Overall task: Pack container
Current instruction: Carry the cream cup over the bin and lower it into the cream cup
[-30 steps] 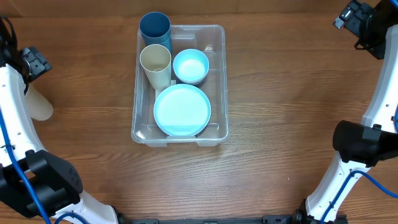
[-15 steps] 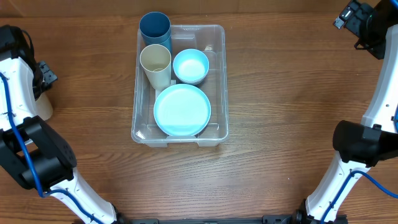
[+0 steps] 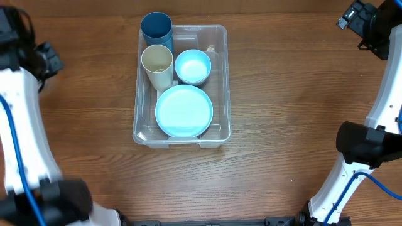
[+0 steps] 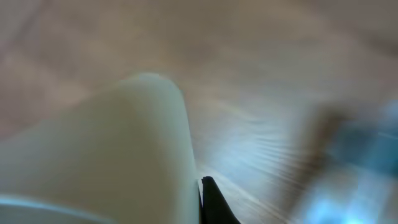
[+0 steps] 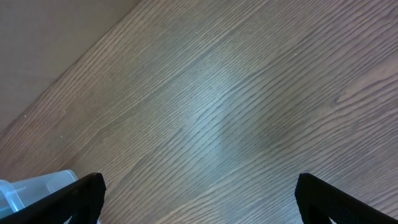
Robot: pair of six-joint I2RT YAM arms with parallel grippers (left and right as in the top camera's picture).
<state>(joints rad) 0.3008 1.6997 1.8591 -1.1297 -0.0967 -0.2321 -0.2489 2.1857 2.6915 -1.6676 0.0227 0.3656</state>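
Container: the large clear plastic rectangular bin [image 3: 220, 75] is sitting at the middle of the wooden table [image 3: 289, 113]. It is holding a dark blue plastic cup [image 3: 156, 28], a cream plastic cup [image 3: 157, 66], a light blue bowl [image 3: 192, 66] and a light blue round plate [image 3: 183, 111].
Left pincer [image 3: 47, 63]: it is hanging at the far left edge, well apart from the bin. The wrist view is smearing and showing a pale cream rounded object [image 4: 112, 155] right beside one black finger. The jaws are clamping it.
Right pincer [image 5: 199, 190]: it is hovering spread wide over bare wood at the far right corner, carrying nothing.
Risk, grip: if the cream object is riding loosely, a fast swing is risking a drop onto the table.
Risk, space: free floor inside the bin is running short. Lowering another item blindly is risking a knock against the upright cups or the rim.
Risk, view: the blur is denying you an alignment check, so be slowing down before any descent.
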